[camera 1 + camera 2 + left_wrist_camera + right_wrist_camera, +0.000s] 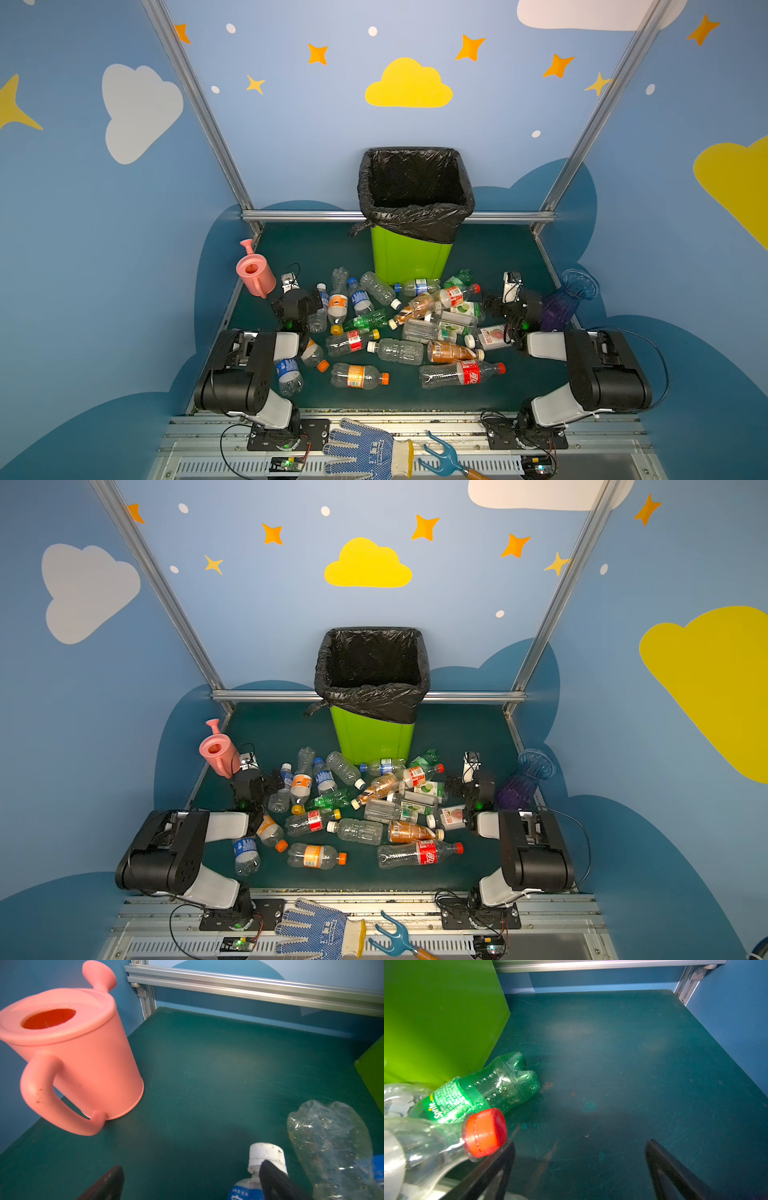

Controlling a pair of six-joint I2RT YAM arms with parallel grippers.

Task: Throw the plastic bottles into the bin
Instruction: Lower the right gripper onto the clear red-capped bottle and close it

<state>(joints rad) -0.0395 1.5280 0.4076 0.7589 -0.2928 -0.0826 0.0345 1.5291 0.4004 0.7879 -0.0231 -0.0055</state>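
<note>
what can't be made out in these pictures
Bin floor: both top views, lost in the dark bag.
White-capped bottle: left wrist view, body cut by the frame edge and a finger.
Red-capped bottle: right wrist view, base beyond the frame edge.
Orange-capped bottle: a top view, half under the left arm.

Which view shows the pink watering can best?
Left wrist view: the pink watering can sits close up, handle, spout and fill hole clear. Both top views show it small; the right wrist view misses it.
</note>
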